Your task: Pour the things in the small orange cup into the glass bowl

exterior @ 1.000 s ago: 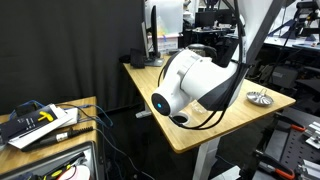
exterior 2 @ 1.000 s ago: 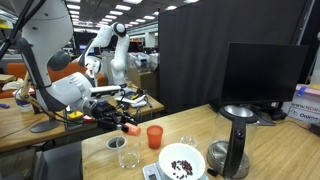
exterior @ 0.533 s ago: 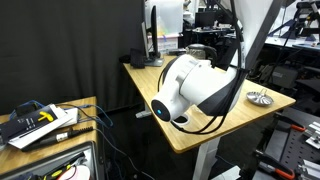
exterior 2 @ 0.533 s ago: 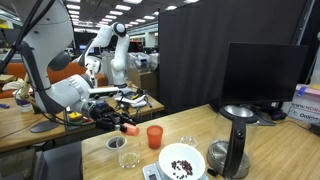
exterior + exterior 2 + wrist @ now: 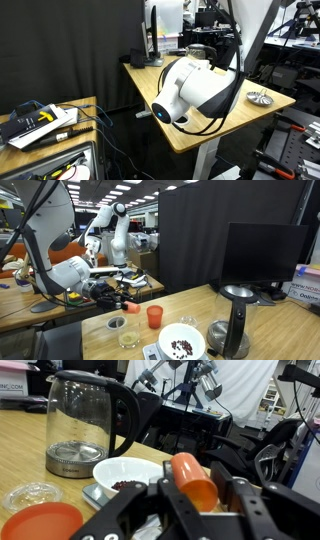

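The gripper [image 5: 201,498] is clamped on the small orange cup [image 5: 192,479], its black fingers [image 5: 160,502] pressed against either side of the cup, which lies tilted between them. In an exterior view the gripper [image 5: 126,304] holds the small orange cup [image 5: 132,307] clear of the surface, over the left part of a light wooden table [image 5: 200,304] and just left of a larger orange cup [image 5: 154,316] standing upright on it. In the wrist view the glass bowl [image 5: 29,495] sits on the wood at the near left, just beyond the larger orange cup [image 5: 40,522]. Farther off and to the right of it is a white bowl [image 5: 125,468] with dark pieces inside, and behind that a clear kettle [image 5: 85,422] with a black handle. The white bowl [image 5: 181,341] lies near the table's front edge, with the kettle [image 5: 236,320] to its right and a dark monitor [image 5: 262,255] at the far right. A black curtain [image 5: 190,235] hangs behind the table; beyond it is an open lab with ceiling lights and another robot arm [image 5: 115,235]. In an exterior view the arm's white body [image 5: 195,90] hides most of the table [image 5: 200,142]. A shiny metal dish [image 5: 260,97] lies at its right edge, and a lower bench [image 5: 85,104] with cables stands at the left.
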Controlling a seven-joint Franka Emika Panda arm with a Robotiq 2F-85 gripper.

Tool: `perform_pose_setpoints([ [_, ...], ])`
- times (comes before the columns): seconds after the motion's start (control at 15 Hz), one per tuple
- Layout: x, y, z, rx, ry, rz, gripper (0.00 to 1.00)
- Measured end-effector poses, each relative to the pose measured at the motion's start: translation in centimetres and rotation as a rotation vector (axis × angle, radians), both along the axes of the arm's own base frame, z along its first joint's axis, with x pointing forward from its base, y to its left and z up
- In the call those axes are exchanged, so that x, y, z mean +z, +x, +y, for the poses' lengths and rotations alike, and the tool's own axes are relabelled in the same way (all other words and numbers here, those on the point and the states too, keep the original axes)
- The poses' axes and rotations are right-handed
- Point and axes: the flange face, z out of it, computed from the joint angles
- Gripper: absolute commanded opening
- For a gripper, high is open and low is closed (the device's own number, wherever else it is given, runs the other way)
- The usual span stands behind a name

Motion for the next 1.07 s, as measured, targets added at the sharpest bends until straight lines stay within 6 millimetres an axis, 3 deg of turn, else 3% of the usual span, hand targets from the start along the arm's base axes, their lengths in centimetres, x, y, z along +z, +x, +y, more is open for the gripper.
perform_pose_setpoints([
  [1.07, 0.32, 0.06, 0.23, 0.013, -0.037, 0.031, 0.17],
])
